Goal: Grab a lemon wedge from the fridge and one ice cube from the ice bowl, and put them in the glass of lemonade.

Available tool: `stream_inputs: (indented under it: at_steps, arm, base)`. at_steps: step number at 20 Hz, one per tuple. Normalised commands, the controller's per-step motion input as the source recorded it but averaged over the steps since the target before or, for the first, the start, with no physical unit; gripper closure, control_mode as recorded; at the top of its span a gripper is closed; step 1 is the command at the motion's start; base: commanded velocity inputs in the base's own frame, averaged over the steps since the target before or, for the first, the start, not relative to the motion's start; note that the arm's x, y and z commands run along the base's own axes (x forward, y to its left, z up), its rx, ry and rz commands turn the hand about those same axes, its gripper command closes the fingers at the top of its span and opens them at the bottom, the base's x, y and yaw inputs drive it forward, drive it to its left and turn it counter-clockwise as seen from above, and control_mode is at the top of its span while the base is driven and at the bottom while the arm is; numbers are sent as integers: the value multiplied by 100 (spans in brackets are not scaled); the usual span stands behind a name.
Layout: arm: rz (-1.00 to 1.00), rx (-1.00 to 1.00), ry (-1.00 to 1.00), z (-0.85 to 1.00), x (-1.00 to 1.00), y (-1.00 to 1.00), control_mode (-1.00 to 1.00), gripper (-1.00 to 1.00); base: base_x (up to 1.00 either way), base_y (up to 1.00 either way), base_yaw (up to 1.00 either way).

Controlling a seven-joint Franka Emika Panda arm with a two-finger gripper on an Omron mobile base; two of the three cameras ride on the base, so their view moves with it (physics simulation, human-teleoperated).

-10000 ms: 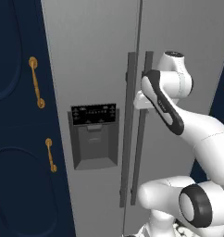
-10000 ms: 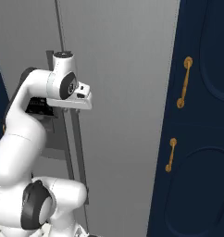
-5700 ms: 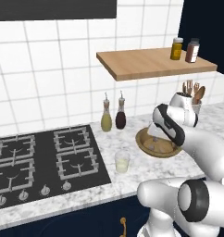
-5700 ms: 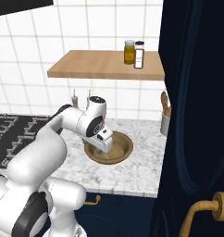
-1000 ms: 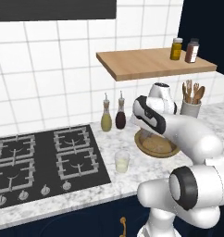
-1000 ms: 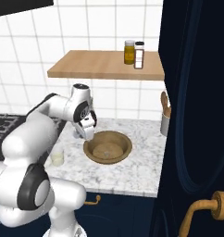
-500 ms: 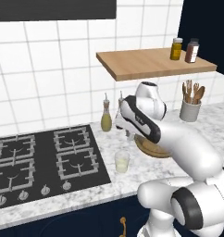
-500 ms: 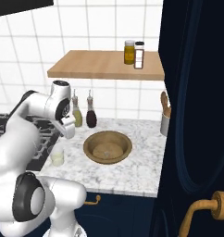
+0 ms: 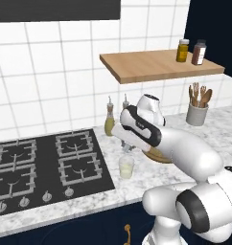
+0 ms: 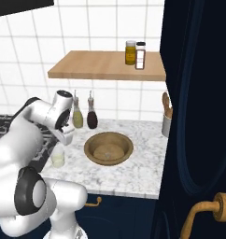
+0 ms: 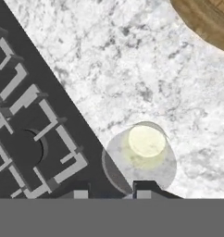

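left base view: the gripper (image 9: 127, 147) hangs above the glass (image 9: 126, 167), whereas a second ago it was over the bowl (image 9: 158, 154) and ten seconds ago the base faced the fridge doors. the fingers are nearly together; whether something small sits between them cannot be told. in the hand view the glass (image 11: 142, 155) is a clear round tumbler with pale yellow liquid, just past the two dark fingertips (image 11: 147, 190), on speckled white marble counter (image 11: 132, 74), touching the edge of the black hob (image 11: 30, 125). one wide, shallow, wood-grained bowl (image 10: 108, 148) lies near the glass (image 10: 57, 156) on its right, apart from it; in the right base view nothing can be made out in its hollow. two slim stoppered bottles (image 10: 84, 115) stand by the tiled wall, two jars (image 9: 191, 51) on the wooden shelf (image 9: 151, 65), and one grey cup (image 9: 196, 114) with wooden utensils sits to the right. the hob shows four grated burners.
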Motion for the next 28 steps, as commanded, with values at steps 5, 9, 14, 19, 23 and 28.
stream_inputs:
  at_steps: [5,9,14,19,23,28]
  arm:
    - [15,13,-4,-30,1,0,-100,100]
    - [11,3,-5,-18,1,0,-100,100]
    - [4,0,-6,-32,27,-1,-100,100]
    - [4,0,-4,-35,19,0,-100,100]
    - [5,0,-4,-18,1,0,-100,100]
    - [3,-1,-14,15,-40,3,-100,100]
  base:
    - [0,0,0]
    - [0,0,0]
    - [0,0,0]
    - [0,0,0]
    - [0,0,0]
    - [0,0,0]
